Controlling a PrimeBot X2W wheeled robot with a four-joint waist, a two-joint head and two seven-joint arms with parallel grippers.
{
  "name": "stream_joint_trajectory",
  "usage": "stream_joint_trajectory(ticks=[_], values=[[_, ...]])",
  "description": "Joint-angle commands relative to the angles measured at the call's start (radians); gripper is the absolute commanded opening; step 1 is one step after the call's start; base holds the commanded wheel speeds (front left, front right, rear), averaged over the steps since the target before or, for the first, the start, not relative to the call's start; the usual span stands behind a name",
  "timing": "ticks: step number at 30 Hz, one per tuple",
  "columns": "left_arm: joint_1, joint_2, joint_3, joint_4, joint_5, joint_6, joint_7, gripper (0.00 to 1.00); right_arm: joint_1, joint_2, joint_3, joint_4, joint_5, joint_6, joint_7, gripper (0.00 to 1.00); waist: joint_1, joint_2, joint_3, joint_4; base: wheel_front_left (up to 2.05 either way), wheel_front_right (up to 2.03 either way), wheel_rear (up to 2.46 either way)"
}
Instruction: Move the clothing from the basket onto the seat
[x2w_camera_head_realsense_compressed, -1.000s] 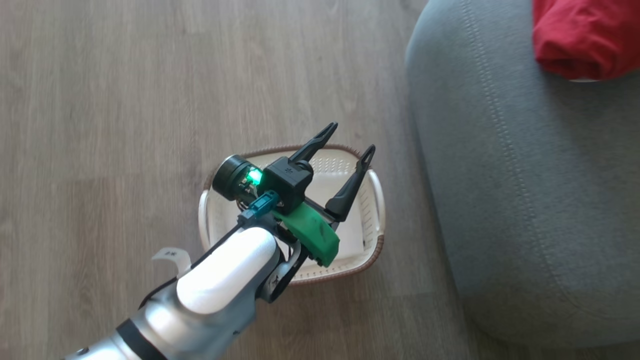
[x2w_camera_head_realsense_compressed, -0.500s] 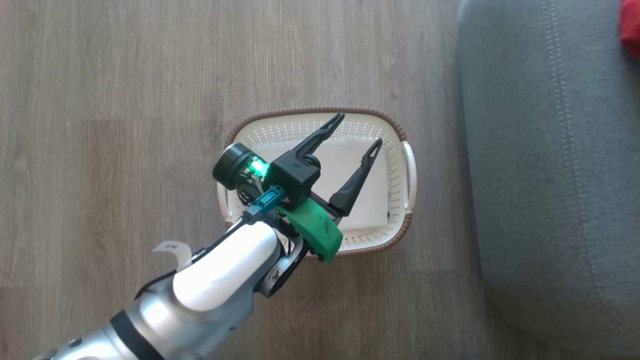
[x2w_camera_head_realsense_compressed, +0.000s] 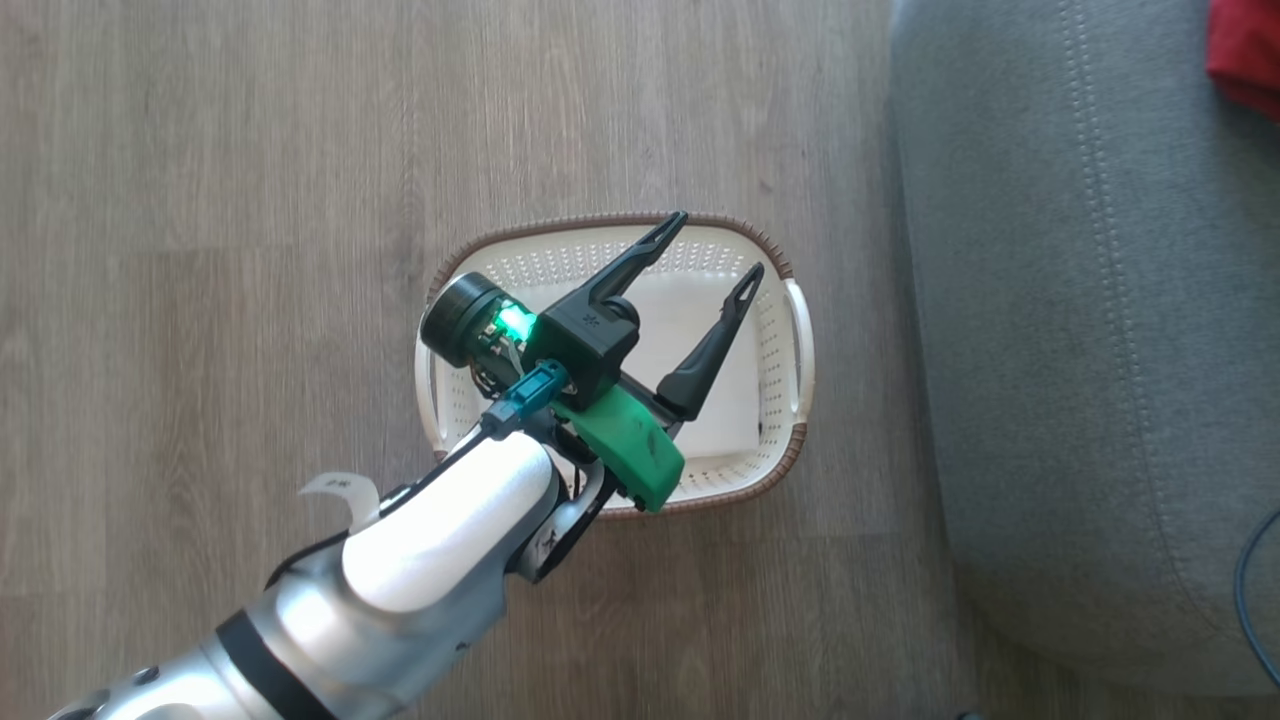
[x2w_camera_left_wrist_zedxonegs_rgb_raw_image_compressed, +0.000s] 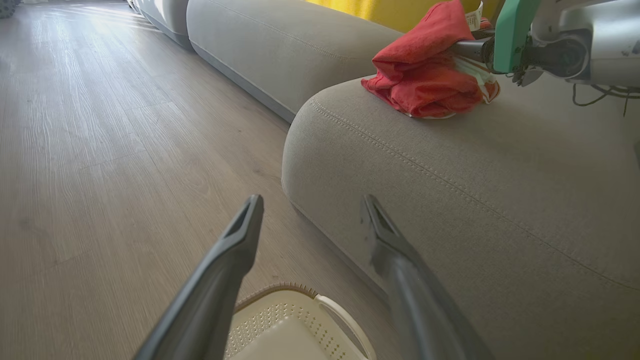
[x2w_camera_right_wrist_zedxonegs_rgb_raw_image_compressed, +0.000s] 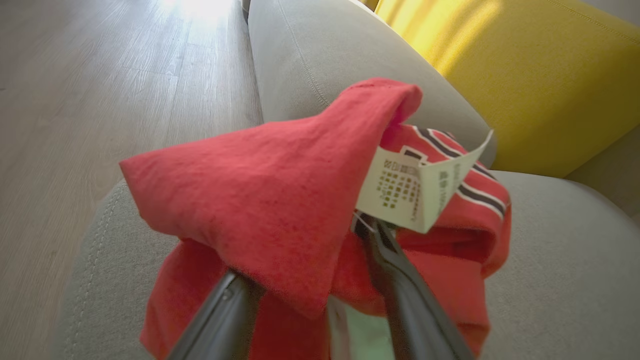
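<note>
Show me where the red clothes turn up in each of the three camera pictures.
Head view: the clothing is cut off at the top right corner, lying on the seat.
Left wrist view: the clothing is heaped at the upper right, on the seat's top.
Right wrist view: the clothing is close up across the middle, its white label showing.
Shared landmark: the seat's stitched seam, near the clothing in every view.

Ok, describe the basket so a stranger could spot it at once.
Find the big grey seat on the right of the head view; the basket stands on the wooden floor just left of it. It is small, rectangular and cream, with perforated walls and a brown woven-look rim, below the open left gripper.
</note>
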Motion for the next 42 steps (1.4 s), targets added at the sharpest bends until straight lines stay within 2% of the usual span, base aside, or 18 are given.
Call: stream_joint_trajectory(ticks=[1, 8, 16, 32, 38, 42], values=[[-0.016, 0.022, 0.032, -0.026, 0.001, 0.005, -0.006, 1.0, -0.006, -0.003, 0.018, -0.02, -0.009, 0.0, -0.022, 1.0, -0.0001, 0.0, -0.012, -0.006, 0.0, 0.0, 0.0], [0.0, 0.03, 0.046, -0.011, -0.015, 0.015, -0.025, 1.0, 0.041, 0.019, 0.069, -0.018, 0.023, 0.0, -0.055, 1.0, -0.0001, 0.0, -0.062, -0.032, 0.0, 0.0, 0.0], [0.034, 0.027, 0.066, 0.019, -0.046, 0.024, -0.059, 1.0, 0.111, 0.05, 0.187, -0.127, 0.126, 0.0, -0.056, 1.0, -0.0001, 0.0, -0.145, -0.042, 0.0, 0.0, 0.0], [0.176, 0.04, 0.144, 0.086, -0.137, 0.054, -0.125, 1.0, 0.287, 0.114, 0.442, -0.177, 0.347, 0.0, -0.056, 1.0, -0.0001, 0.0, -0.39, 0.03, 0.0, 0.0, 0.0], [0.235, 0.065, 0.174, 0.093, -0.158, 0.076, -0.134, 1.0, 0.365, 0.153, 0.505, -0.219, 0.422, 0.0, -0.056, 1.0, -0.0001, 0.0, -0.44, 0.047, 0.0, 0.0, 0.0], [0.292, 0.1, 0.212, 0.083, -0.173, 0.104, -0.14, 1.0, 0.439, 0.188, 0.544, -0.291, 0.479, 0.0, -0.056, 1.0, -0.0001, 0.0, -0.461, 0.052, 0.0, 0.0, 0.0]])
